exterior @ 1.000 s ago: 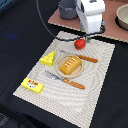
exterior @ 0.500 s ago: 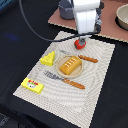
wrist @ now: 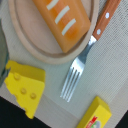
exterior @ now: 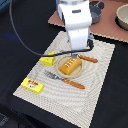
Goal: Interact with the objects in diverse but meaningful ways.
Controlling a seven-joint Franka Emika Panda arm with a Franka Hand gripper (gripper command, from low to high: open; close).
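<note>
My gripper (exterior: 80, 46) hangs over the far edge of the striped placemat (exterior: 95, 92), just behind the plate; one finger shows below the white hand. A golden bread loaf (exterior: 70, 65) lies on a tan plate (exterior: 59, 73). It also shows in the wrist view (wrist: 62, 17). A yellow holed cheese wedge (exterior: 48, 59) (wrist: 22, 89) sits to the exterior view's left of the plate. A yellow box with red marks (exterior: 32, 85) (wrist: 95, 117) lies near the mat's front left corner. The red fruit is hidden behind the arm. A grey pot (exterior: 96, 10) stands at the back.
A fork with an orange handle (exterior: 65, 79) (wrist: 75, 80) lies in front of the plate. Another utensil (exterior: 87, 59) lies behind the plate. A tan bowl (exterior: 122, 17) stands on a brown board (exterior: 110, 31) at the back right. A black cable (exterior: 20, 40) loops at the left.
The arm has moved forward and higher over the mat's far edge, toward the plate. It now covers the red fruit, which showed before.
</note>
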